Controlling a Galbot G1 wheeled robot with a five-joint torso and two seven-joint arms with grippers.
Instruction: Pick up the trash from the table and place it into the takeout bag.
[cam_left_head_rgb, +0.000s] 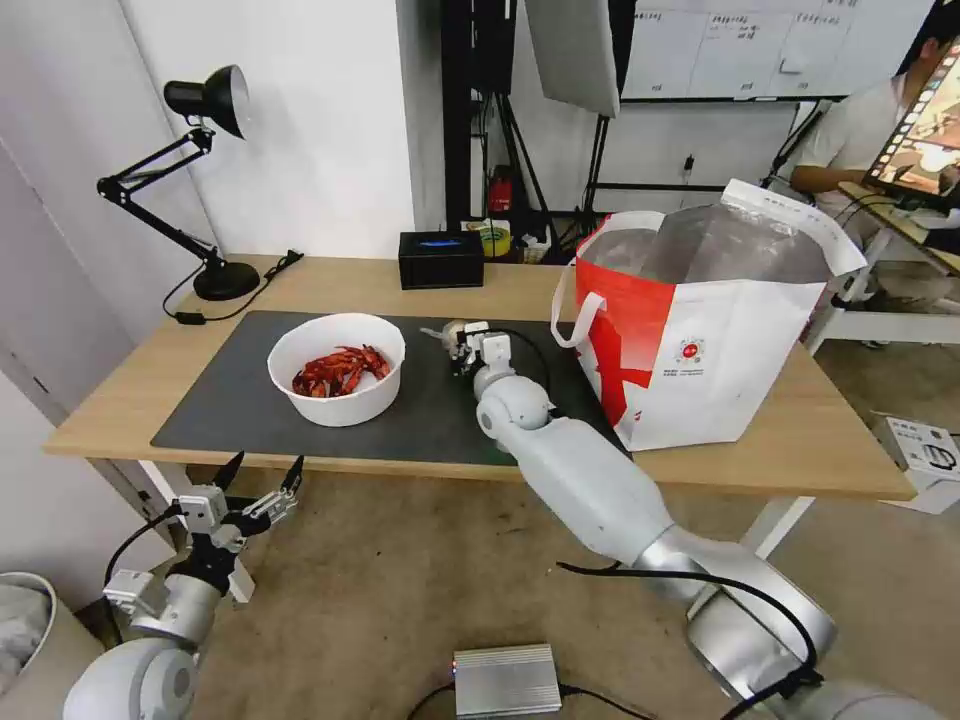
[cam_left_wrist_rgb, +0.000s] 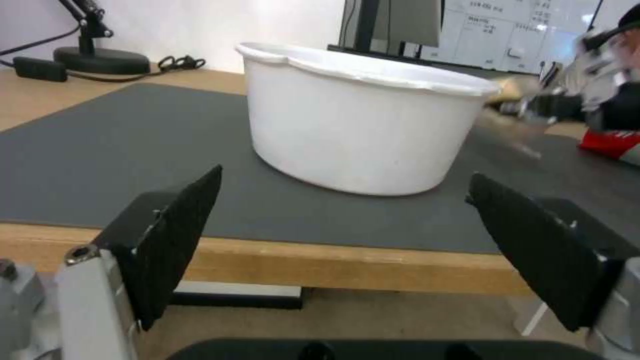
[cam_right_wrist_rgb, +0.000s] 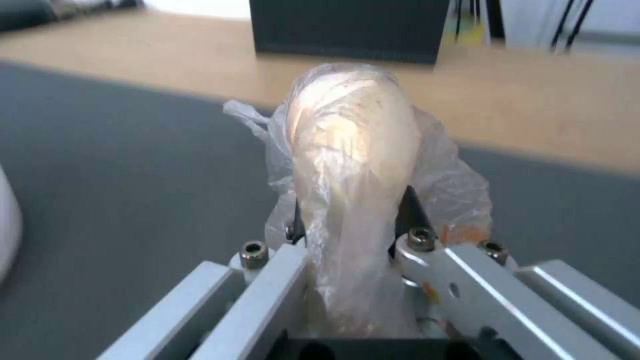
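While my right claw (cam_right_wrist_rgb: 347, 235) pinches the bag (cam_right_wrist_rgb: 353, 150) over the mat (cam_left_head_rgb: 240, 400), left claw (cam_left_head_rgb: 262, 478) spread; that slick film could slip free.

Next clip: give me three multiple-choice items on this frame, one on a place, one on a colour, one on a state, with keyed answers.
1. Where is the white bowl? A on the grey mat; B inside the takeout bag; C on the floor.
2. What colour are the shells in the bowl? A green; B red; C blue.
3. What is the right tool doing? A hanging open; B shut on the small clear bag; C gripping the lamp.

Answers: A, the bowl stands on the mat. B, red shells show in the head view. B, the right wrist view shows the bag pinched.
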